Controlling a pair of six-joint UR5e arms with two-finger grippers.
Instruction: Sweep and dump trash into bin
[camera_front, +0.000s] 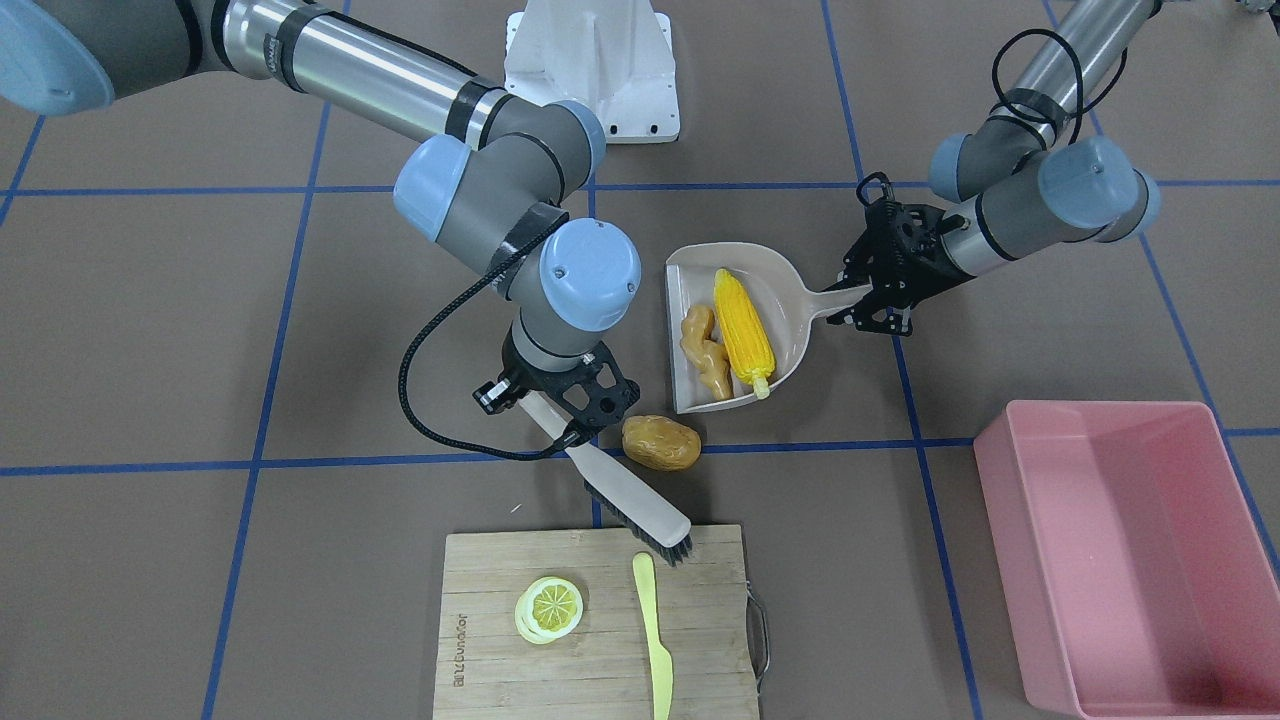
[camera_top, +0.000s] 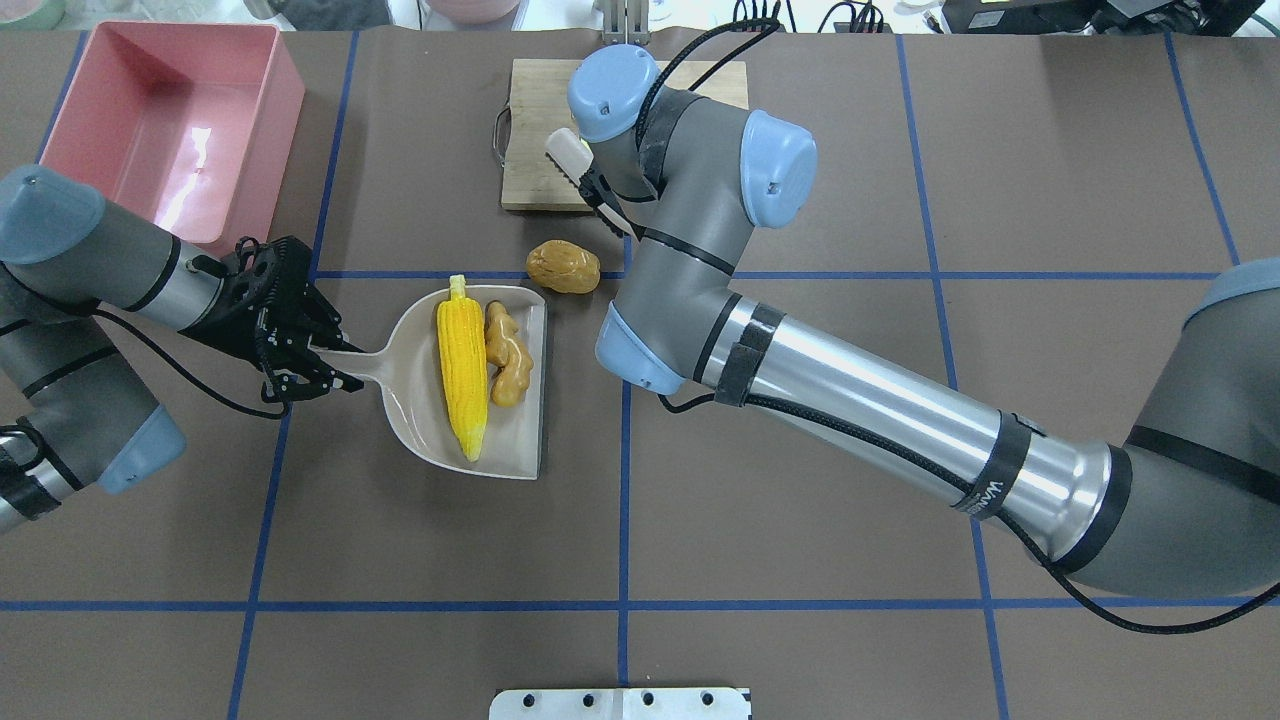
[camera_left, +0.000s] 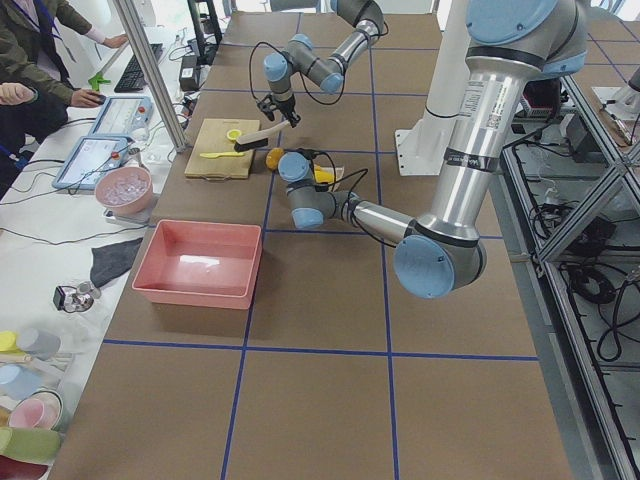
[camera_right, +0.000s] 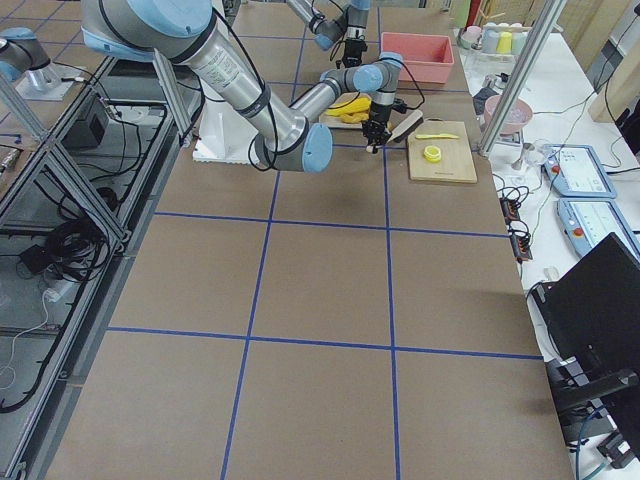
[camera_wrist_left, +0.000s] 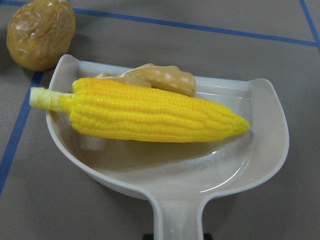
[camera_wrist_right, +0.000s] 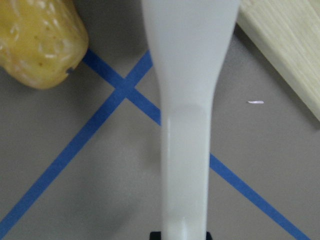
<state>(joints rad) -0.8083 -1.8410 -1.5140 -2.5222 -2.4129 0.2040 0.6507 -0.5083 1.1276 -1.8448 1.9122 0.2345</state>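
The corn cob (camera_front: 743, 330) and the ginger root (camera_front: 703, 350) lie side by side in a beige dustpan (camera_front: 690, 270). My left gripper (camera_front: 868, 300) is shut on the dustpan's handle, which is held above the table. The potato (camera_front: 660, 443) sits on the table just outside the pan's open edge. My right gripper (camera_front: 560, 415) is shut on the handle of a white brush (camera_front: 640, 515), whose bristled head lies beside the potato, at the cutting board's edge. The pink bin (camera_front: 1130, 560) stands empty on my left, apart from the pan. In the left wrist view the corn cob (camera_wrist_left: 150, 110) hides most of the ginger root (camera_wrist_left: 160, 79).
A wooden cutting board (camera_front: 600, 620) across the table holds a lemon slice (camera_front: 549, 608) and a pale yellow knife (camera_front: 655, 640). The white robot base (camera_front: 590, 70) stands between the arms. People sit at a side bench (camera_left: 60, 150) beyond the table.
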